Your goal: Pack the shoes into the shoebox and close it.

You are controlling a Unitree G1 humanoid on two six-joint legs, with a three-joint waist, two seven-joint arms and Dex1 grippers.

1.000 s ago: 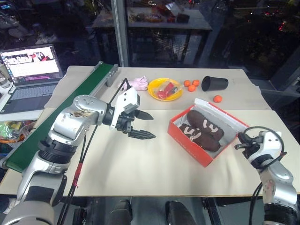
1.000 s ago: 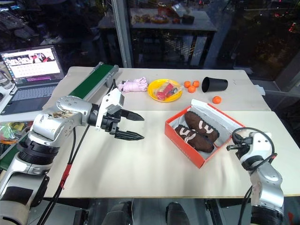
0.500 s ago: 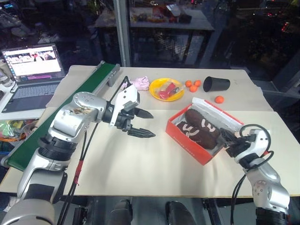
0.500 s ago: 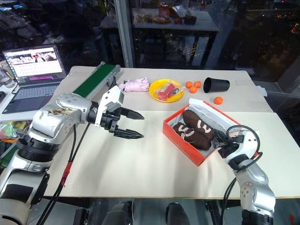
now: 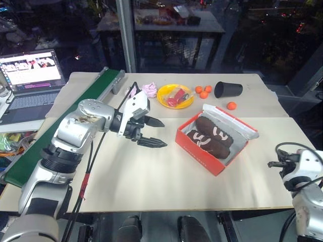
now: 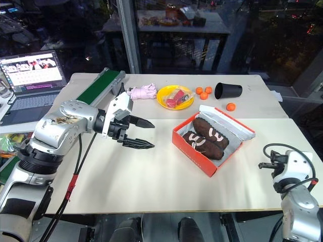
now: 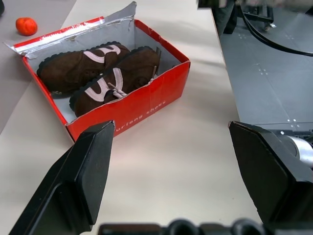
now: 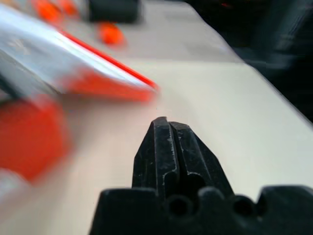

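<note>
The red-orange shoebox stands open at the table's middle right, its lid folded back on the far side. Both dark brown shoes with pale laces lie side by side inside it, and the left wrist view shows them too. My left gripper hovers open and empty to the left of the box, pointing at it. Off the box's right end, near the table's right edge, my right gripper is shut on nothing, its fingers pressed together.
Behind the box are a yellow plate with red items, a pink plush toy, several small oranges and a black cup on its side. A green conveyor and a laptop stand at the left.
My right gripper reached in to the box's near right corner, then drew away to the right, toward the table's edge. The left arm stayed still.
</note>
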